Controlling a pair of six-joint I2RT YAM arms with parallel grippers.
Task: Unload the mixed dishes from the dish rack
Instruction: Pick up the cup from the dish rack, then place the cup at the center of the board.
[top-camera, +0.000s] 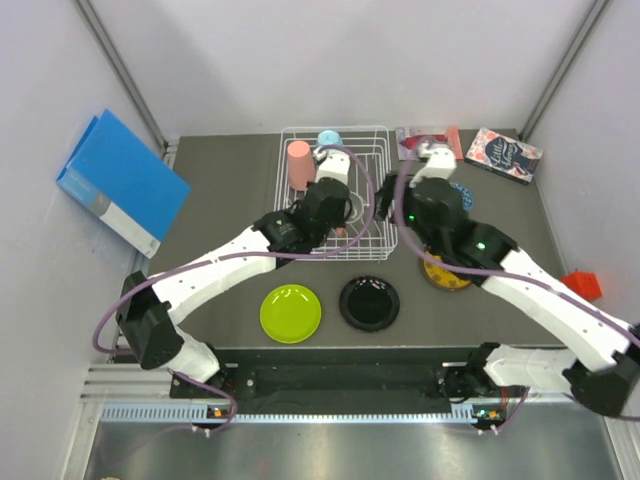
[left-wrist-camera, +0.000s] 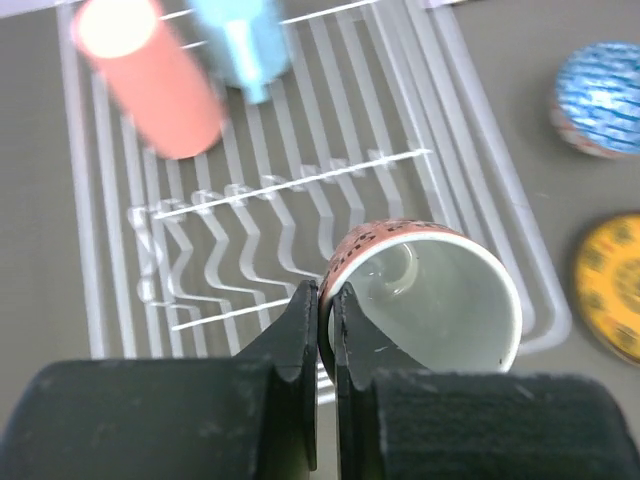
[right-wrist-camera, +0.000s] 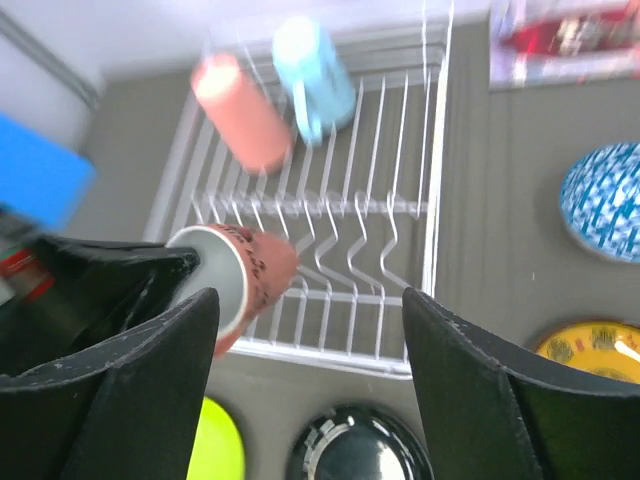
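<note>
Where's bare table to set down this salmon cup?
Bare grey table left of the white wire dish rack, toward the blue binder. Crowded right of it: blue patterned bowl, yellow patterned plate, right arm. Front: lime-green plate, black plate.

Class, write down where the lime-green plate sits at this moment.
Top view: the lime-green plate lies flat on the table, left of the black plate, nearer the front edge than the dish rack.
</note>
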